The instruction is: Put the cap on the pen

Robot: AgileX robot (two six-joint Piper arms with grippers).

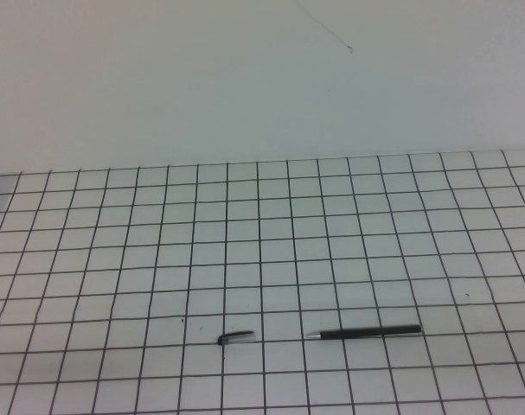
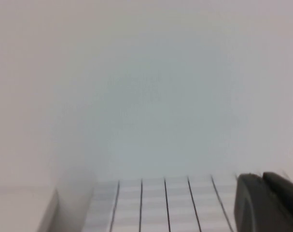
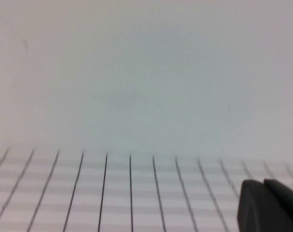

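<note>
The thin black pen point(image 1: 370, 332) lies flat on the grid table near the front, right of centre, with its silver tip pointing left. The short dark cap point(image 1: 235, 338) with a silvery clip lies about two squares to the left of that tip. Neither arm shows in the high view. In the left wrist view, my left gripper point(image 2: 262, 178) appears as two dark fingers pressed together above the grid, holding nothing. In the right wrist view, my right gripper point(image 3: 263, 182) looks the same, shut and empty. Neither wrist view shows the pen or the cap.
The white table with black grid lines point(image 1: 262, 242) runs back to a plain white wall point(image 1: 262, 78). In the left wrist view the grid sheet's edge point(image 2: 95, 208) shows beside a bare strip.
</note>
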